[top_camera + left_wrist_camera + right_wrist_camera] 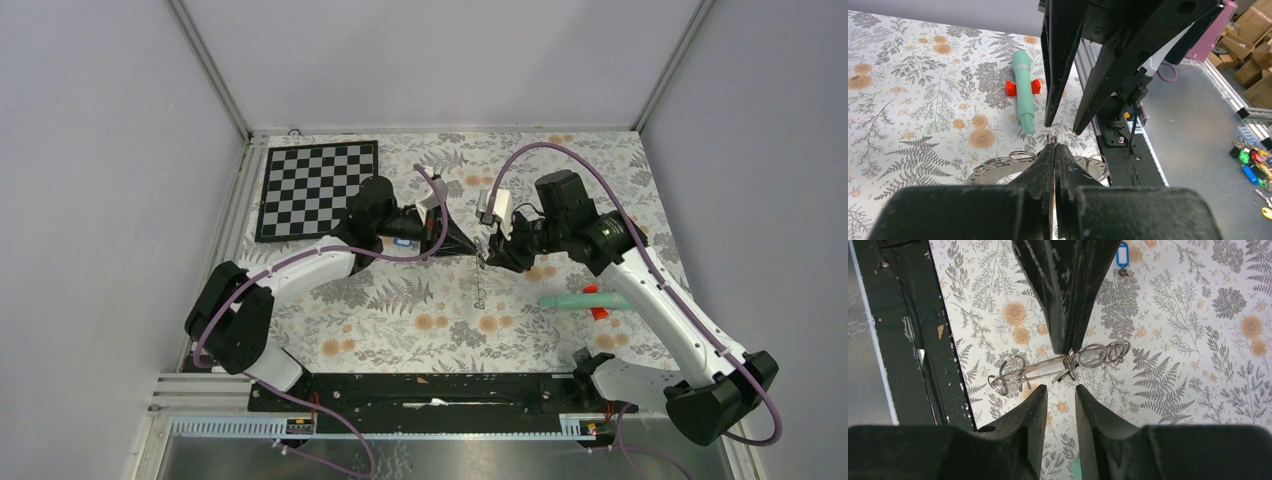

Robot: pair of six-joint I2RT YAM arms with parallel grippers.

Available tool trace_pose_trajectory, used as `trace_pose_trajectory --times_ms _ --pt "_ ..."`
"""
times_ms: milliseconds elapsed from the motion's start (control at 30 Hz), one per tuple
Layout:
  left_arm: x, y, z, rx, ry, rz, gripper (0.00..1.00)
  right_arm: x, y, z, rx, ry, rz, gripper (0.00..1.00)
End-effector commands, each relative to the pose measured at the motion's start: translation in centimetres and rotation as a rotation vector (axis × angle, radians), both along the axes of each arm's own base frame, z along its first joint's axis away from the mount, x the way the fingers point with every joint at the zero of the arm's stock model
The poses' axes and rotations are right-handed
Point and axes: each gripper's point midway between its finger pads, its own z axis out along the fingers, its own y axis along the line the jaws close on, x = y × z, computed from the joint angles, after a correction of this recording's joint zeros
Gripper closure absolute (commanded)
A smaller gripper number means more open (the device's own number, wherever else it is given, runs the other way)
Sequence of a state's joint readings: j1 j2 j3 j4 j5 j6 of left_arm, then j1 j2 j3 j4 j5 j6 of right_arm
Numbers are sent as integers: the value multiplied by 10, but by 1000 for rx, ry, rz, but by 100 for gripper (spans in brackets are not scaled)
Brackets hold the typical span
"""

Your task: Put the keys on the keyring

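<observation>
The keyring (994, 169), a flat dark-grey hoop with small wire rings through its band, hangs above the table between both arms. My left gripper (1054, 146) is shut on it, with a small wire loop sticking out past the fingertips. In the right wrist view the keyring (1045, 368) shows edge-on, pinched by the left gripper (1068, 349) coming from above. My right gripper (1061, 388) stands open just short of it, touching nothing. A blue-tagged key (1122, 255) lies on the cloth beyond. The black-tagged key is out of view.
A teal stick with a red piece (585, 300) lies on the flowered cloth to the right, under the right arm. The chequered board (318, 187) sits at the back left. The black base rail (430, 392) runs along the near edge.
</observation>
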State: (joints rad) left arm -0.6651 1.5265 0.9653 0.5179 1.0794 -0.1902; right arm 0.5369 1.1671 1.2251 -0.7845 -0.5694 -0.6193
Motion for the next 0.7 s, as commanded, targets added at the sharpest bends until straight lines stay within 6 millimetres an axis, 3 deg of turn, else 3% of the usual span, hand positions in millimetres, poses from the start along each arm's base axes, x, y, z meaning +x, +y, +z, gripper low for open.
trace_pose_trajectory --times_ms 0,367,667 --pt "-14 11 49 -133 -88 -33 100 -5 12 11 82 -35 43 65" --pt "-23 15 46 -135 -92 -59 100 -1 20 24 119 -71 85 65" --pt "-24 16 46 -136 -94 -69 100 -11 22 13 128 -42 125 82"
